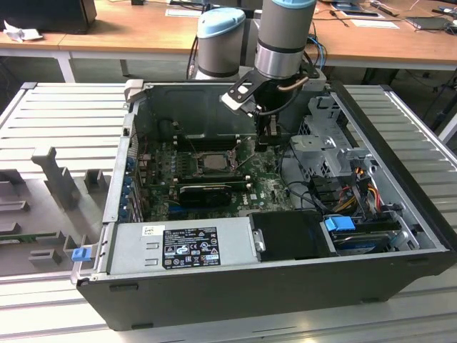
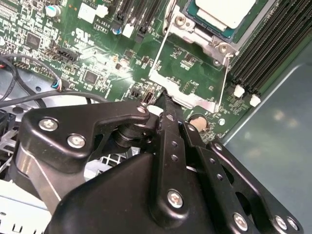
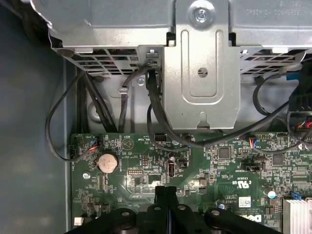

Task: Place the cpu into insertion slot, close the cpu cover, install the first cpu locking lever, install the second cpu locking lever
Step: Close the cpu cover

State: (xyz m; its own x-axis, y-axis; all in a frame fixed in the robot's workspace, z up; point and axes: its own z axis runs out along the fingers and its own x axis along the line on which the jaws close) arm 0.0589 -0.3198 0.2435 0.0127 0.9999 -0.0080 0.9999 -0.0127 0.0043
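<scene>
The cpu [image 2: 225,10] lies in the insertion slot [image 2: 204,41], its pale silver top facing up; in the exterior view the cpu [image 1: 208,161] sits mid-board. The cpu cover [image 2: 183,93] stands raised off the slot, a thin silvery frame with green board showing through its cut-out. My gripper [image 2: 163,101] is shut, its black fingertips right at the cover's free edge, with nothing seen between them. In the exterior view the gripper [image 1: 265,137] hangs just to the right of the slot. In the first wrist view the closed fingers [image 3: 161,195] point at the board.
A long black card [image 1: 203,191] lies below the slot, with the grey power supply [image 1: 182,246] in front of it. A metal drive cage [image 1: 328,143] and bundled cables [image 1: 357,186] crowd the exterior view's right. Black memory slots [image 2: 273,48] flank the socket. A coin battery [image 3: 107,162] sits on the board.
</scene>
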